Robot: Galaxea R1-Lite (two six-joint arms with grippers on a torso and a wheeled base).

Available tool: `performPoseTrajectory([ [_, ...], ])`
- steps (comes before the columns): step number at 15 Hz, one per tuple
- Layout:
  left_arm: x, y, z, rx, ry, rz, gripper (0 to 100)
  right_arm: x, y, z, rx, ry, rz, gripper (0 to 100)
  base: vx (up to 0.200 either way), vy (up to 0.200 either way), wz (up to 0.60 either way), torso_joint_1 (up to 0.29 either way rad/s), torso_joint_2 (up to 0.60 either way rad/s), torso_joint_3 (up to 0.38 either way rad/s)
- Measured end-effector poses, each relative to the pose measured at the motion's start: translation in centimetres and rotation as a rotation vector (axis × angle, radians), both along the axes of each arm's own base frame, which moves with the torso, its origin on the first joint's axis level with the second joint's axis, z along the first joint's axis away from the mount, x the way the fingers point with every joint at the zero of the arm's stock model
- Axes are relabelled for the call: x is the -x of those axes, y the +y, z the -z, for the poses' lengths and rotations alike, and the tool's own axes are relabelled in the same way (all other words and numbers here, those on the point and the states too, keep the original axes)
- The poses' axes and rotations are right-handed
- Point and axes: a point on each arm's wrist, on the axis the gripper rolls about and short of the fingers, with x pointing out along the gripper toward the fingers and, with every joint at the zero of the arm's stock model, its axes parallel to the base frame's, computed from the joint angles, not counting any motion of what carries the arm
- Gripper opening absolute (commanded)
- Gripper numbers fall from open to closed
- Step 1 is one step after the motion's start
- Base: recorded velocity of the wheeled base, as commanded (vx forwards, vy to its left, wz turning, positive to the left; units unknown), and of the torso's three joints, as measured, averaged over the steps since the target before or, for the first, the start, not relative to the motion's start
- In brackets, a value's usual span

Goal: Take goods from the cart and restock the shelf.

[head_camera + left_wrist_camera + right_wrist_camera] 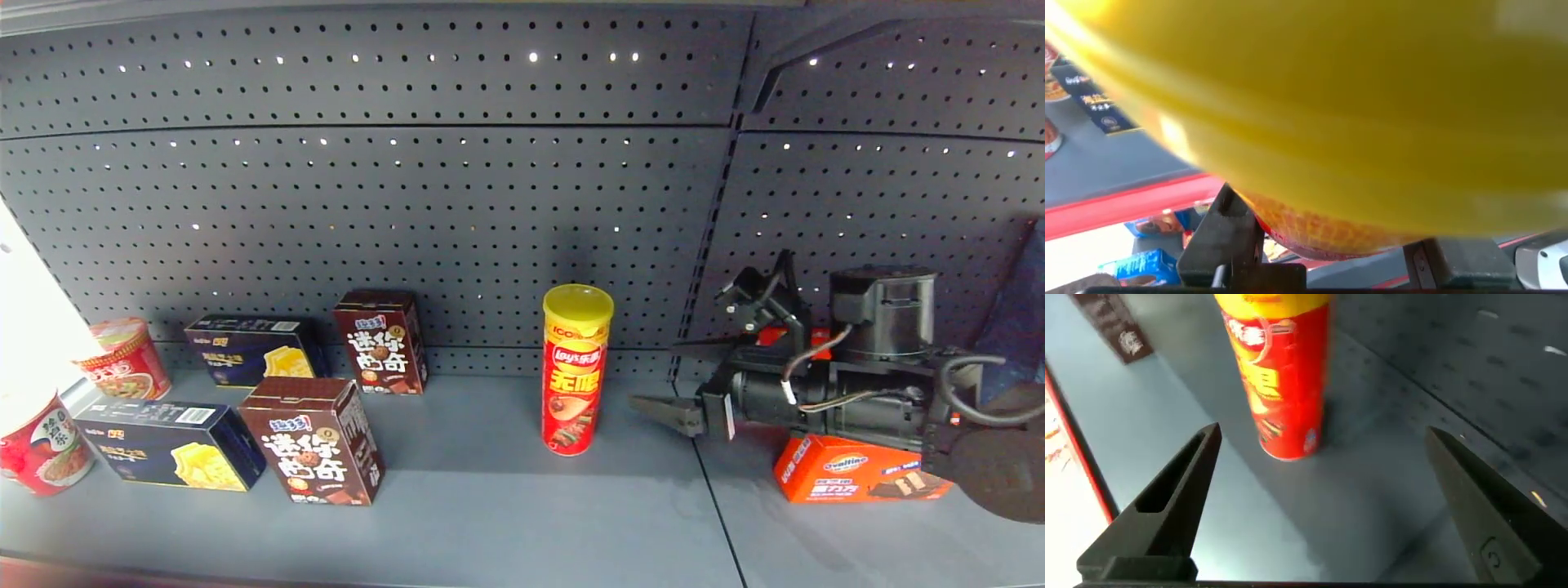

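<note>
Dark shelf [522,506]. The right claw [653,373], jaws spread wide and empty, points at the can [576,367], which stands upright ahead of the claw, long axis vertical, nearest this arm. The left claw [1327,245] seems clamped on a yellow pack [1331,106]

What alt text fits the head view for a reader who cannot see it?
A red chip can stands upright on the grey shelf, the right gripper beside it with jaws open, not touching. Brown boxes, blue boxes and noodle cups sit to its left; an orange box lies partly behind the arm.
</note>
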Motion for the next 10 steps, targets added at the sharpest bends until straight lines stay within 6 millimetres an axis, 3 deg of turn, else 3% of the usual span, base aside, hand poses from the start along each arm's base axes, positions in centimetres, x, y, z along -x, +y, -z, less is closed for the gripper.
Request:
performPoseTrajectory([
  [10, 0.2, 0.0, 0.4, 0.019, -0.006, -0.008, 0, -4.7, 2.7, 4.3, 0.000, 0.064, -0.140, 100, 0.000, 0.000, 0.00, 0.000, 0.00, 0.000],
])
